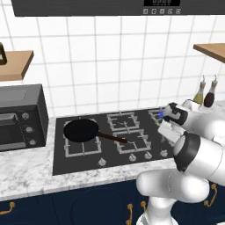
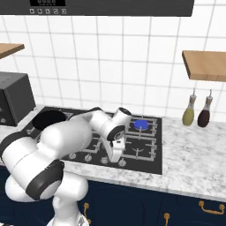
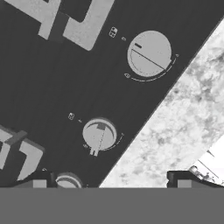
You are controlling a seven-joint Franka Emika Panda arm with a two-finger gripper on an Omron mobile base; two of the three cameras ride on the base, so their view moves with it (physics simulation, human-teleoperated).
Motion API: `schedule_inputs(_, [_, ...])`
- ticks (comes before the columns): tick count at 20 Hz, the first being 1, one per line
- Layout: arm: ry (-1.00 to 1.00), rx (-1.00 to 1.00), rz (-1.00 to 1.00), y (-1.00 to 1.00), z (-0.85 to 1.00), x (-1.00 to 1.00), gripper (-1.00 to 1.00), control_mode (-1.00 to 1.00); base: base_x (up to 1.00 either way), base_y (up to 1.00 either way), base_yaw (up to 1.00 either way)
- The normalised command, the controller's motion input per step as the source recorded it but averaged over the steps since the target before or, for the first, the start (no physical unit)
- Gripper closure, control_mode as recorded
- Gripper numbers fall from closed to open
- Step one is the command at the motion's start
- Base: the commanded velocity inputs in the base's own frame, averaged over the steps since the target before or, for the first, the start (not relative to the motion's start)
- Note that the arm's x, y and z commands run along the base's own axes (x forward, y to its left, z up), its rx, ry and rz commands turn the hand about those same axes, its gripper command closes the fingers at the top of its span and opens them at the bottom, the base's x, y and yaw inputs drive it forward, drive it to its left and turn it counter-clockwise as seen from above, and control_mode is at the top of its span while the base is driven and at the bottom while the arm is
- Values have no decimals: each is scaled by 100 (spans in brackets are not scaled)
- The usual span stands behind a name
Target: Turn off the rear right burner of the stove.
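Now my hand (image 2: 118, 160) hangs at centre frame over the wide black glass stove (image 2: 150, 164), fingers apart around nothing, seemingly above its silver knobs (image 3: 149, 53). At upper right, the small round blue-flamed rear right burner (image 2: 141, 124) glows.

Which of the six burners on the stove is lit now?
The rear right burner on the stove: it alone shows a blue flame disc inside its grate. The other five grates show no blue, and the rear left one carries a black pan.
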Motion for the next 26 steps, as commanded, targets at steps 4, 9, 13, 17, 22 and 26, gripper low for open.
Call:
schedule_inputs(4, [0, -8, 0, 22, -32, 0, -100, -100, 0, 0, 0])
schedule_inputs(9, [0, -1, 0, 3, -11, 4, -100, -100, 0, 0, 0])
schedule_inputs(13, [0, -5, 0, 0, -29, 8, -100, -100, 0, 0, 0])
schedule_inputs(17, [0, -2, 0, 0, -20, 21, -100, -100, 0, 0, 0])
schedule_inputs(22, [0, 0, 0, 0, -13, 15, -100, -100, 0, 0, 0])
schedule_inputs(26, [2, -4, 0, 0, -22, -5, -100, -100, 0, 0, 0])
